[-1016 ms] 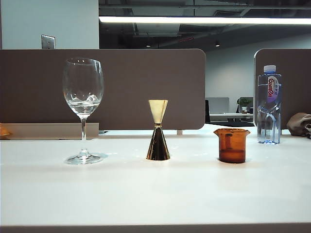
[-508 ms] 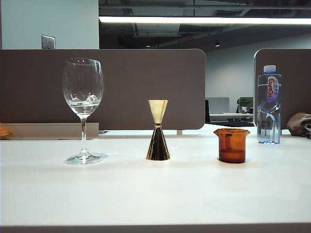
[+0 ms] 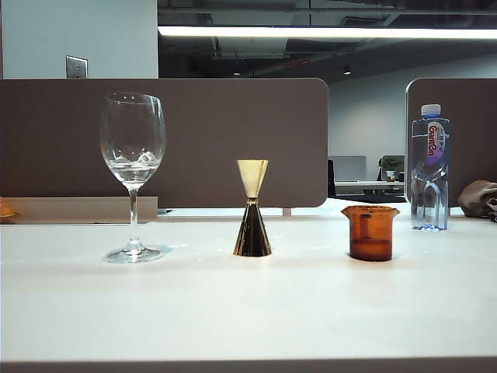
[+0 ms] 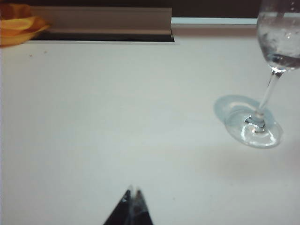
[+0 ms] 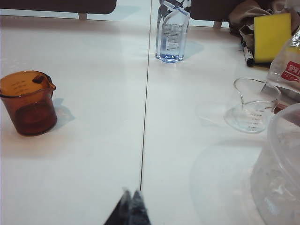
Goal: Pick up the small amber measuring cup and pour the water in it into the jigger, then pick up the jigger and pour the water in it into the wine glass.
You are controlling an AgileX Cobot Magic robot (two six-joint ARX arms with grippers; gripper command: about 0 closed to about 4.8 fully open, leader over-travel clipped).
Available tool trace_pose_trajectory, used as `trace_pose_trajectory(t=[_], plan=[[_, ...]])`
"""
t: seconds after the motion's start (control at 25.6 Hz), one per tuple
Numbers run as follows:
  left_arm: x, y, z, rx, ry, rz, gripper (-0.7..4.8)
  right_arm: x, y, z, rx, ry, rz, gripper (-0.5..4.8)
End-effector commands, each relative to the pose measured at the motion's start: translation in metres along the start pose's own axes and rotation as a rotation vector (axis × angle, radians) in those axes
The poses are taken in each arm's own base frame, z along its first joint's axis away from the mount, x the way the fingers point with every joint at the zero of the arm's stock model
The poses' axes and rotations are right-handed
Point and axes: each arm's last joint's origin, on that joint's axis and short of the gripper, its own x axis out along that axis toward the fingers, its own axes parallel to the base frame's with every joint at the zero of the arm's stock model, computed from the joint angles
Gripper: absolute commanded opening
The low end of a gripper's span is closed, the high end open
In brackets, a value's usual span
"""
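Standing in a row on the table (image 3: 248,311): wine glass (image 3: 133,140), residue in bowl; jigger (image 3: 252,210); small amber measuring cup (image 3: 370,231), contents unclear. Left gripper (image 4: 132,192) and right gripper (image 5: 131,193) hover apart from them, fingers together.

In the exterior view, bare white tabletop (image 3: 248,311) fills the lower frame. Mid-frame, the tall clear wine glass (image 3: 133,175), gold metal jigger (image 3: 252,208) and amber measuring cup (image 3: 371,231) stand well apart, with open gaps between.
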Motion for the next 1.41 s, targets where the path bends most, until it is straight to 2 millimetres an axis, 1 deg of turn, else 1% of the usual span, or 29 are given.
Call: trace_pose_trajectory(t=[0.04, 0.08, 0.12, 0.16, 0.23, 0.27, 0.31, 0.39, 0.43, 0.47, 0.51, 0.59, 0.63, 0.7, 0.82, 0.9, 1.02, 1.06, 1.29, 1.41], plan=[[-0.001, 0.0, 0.016, -0.015, -0.024, -0.016, -0.02, 0.001, 0.0, -0.002, 0.002, 0.002, -0.002, -0.01], [-0.002, -0.002, 0.027, -0.048, -0.048, -0.059, -0.02, 0.001, 0.0, -0.002, 0.002, 0.002, -0.002, -0.01], [-0.007, -0.008, 0.057, -0.074, -0.116, -0.159, -0.02, 0.001, 0.0, -0.002, 0.002, 0.002, -0.002, -0.01], [-0.009, -0.01, 0.07, -0.069, -0.138, -0.195, -0.02, 0.001, 0.0, -0.002, 0.002, 0.002, -0.002, -0.01], [-0.02, -0.016, 0.108, -0.056, -0.207, -0.299, -0.02, 0.001, 0.0, -0.002, 0.002, 0.002, -0.002, -0.01], [-0.03, -0.019, 0.138, -0.044, -0.26, -0.374, -0.02, 0.001, 0.0, -0.002, 0.002, 0.002, -0.002, -0.01], [-0.045, -0.022, 0.173, -0.038, -0.308, -0.459, -0.02, 0.001, 0.0, -0.002, 0.002, 0.002, -0.002, -0.01], [-0.062, -0.023, 0.205, -0.036, -0.325, -0.526, -0.02, 0.001, 0.0, -0.002, 0.002, 0.002, -0.002, -0.01], [-0.076, -0.023, 0.229, -0.031, -0.302, -0.578, -0.02, 0.001, 0.0, -0.002, 0.002, 0.002, -0.002, -0.01], [-0.085, -0.023, 0.242, -0.03, -0.272, -0.603, -0.02, 0.001, 0.0, -0.002, 0.002, 0.002, -0.002, -0.01], [-0.099, -0.022, 0.259, -0.032, -0.192, -0.629, -0.02, 0.001, 0.0, -0.002, 0.002, 0.002, -0.002, -0.01], [-0.113, -0.02, 0.271, -0.034, -0.099, -0.653, -0.02, 0.001, 0.0, -0.002, 0.002, 0.002, -0.002, -0.01], [-0.123, -0.019, 0.279, -0.033, -0.009, -0.673, -0.02, 0.001, 0.0, -0.002, 0.002, 0.002, -0.001, -0.01], [-0.137, -0.015, 0.282, -0.024, 0.093, -0.708, -0.02, 0.001, 0.0, -0.002, 0.002, 0.002, -0.002, -0.01], [-0.146, -0.011, 0.275, 0.0, 0.195, -0.731, -0.02, 0.001, 0.0, -0.002, 0.002, 0.002, -0.002, -0.01], [-0.151, -0.006, 0.265, 0.032, 0.289, -0.7, -0.02, 0.001, 0.0, -0.002, 0.002, 0.002, -0.002, -0.01], [-0.154, -0.003, 0.254, 0.055, 0.399, -0.671, -0.02, 0.001, 0.0, -0.002, 0.002, 0.002, -0.002, -0.01], [-0.153, -0.003, 0.252, 0.057, 0.419, -0.669, -0.02, 0.001, 0.0, -0.002, 0.002, 0.002, -0.002, -0.01], [-0.154, -0.003, 0.252, 0.063, 0.413, -0.669, -0.02, 0.001, 0.0, -0.002, 0.002, 0.002, -0.001, -0.01], [-0.154, -0.003, 0.252, 0.093, 0.401, -0.676, -0.02, 0.001, 0.0, -0.002, 0.002, 0.002, -0.002, -0.01]])
